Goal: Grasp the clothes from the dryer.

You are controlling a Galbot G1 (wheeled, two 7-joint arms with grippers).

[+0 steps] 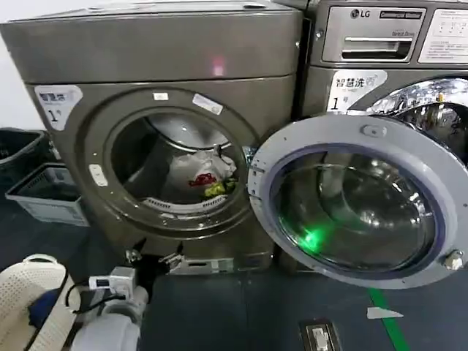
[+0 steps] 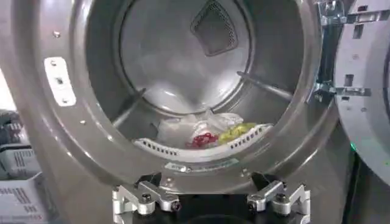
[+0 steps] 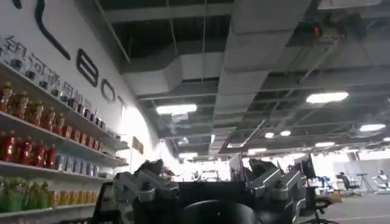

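Observation:
The dryer [image 1: 161,51] stands at the left with its round door [image 1: 358,197] swung open to the right. The clothes [image 1: 212,179], a small white bundle with red and yellow-green patches, lie low at the front of the drum. In the left wrist view the clothes [image 2: 210,131] sit just behind the porthole rim [image 2: 91,122]. My left gripper [image 1: 153,257] hangs just below and in front of the porthole. This left gripper [image 2: 207,182] is open wide and holds nothing. My right gripper [image 3: 207,173] points up at the ceiling, parked away from the dryer, open and empty.
A second machine with an LG logo [image 1: 380,36] stands behind the open door. Grey plastic baskets [image 1: 44,194] sit on the floor left of the dryer. Green tape [image 1: 387,322] and a floor plate [image 1: 318,336] mark the dark floor. Shelves of bottles [image 3: 30,152] line a wall.

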